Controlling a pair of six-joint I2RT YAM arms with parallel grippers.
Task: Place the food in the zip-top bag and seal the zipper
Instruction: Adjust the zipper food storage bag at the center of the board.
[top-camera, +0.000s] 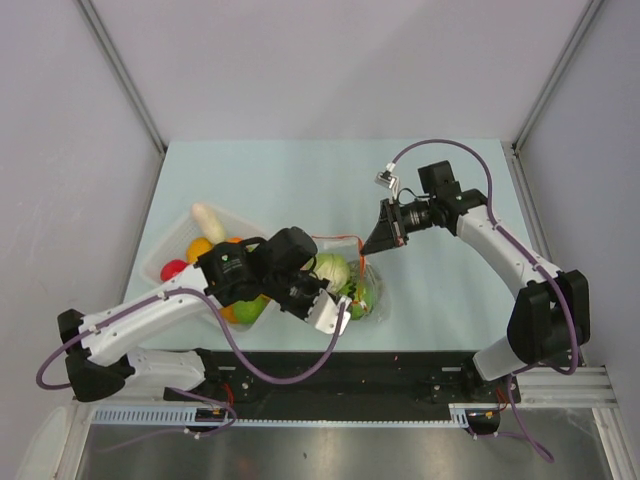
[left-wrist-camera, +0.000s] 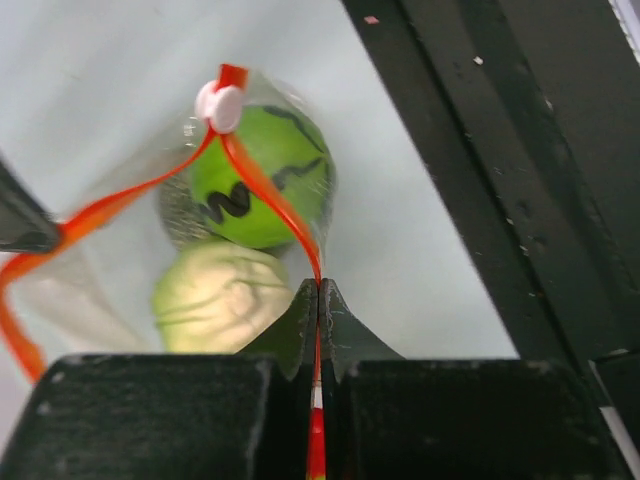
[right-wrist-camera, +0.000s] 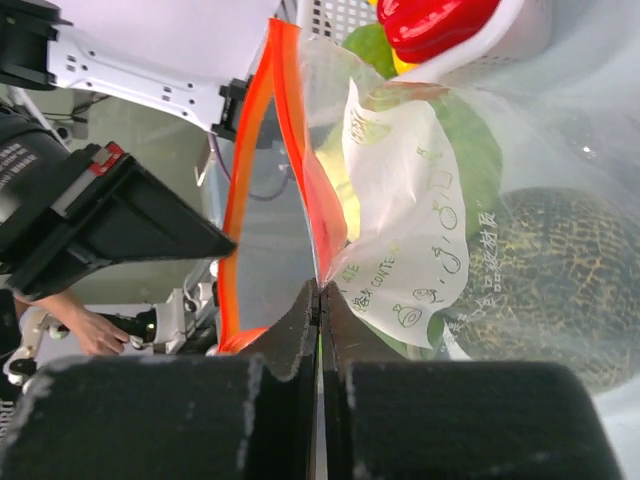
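Table (top-camera: 450, 200): zip-top bag (top-camera: 372, 292) near front edge | left gripper (left-wrist-camera: 318, 290) pinches zipper (left-wrist-camera: 268, 190) | right gripper (right-wrist-camera: 319, 292) pinches zipper too

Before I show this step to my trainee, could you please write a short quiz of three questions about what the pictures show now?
1. True or false: the left tool is shut on the zipper.
2. Choose one. In the left wrist view, what lies right beside the white end piece? A) a spoon B) the bright green fruit C) a blue cup
3. Short answer: is the mouth of the zip-top bag sealed, and what does the right tool hold?

Key: 1 true. 2 B. 3 No, the orange strips stand apart; the right tool is shut on the bag's mouth edge.
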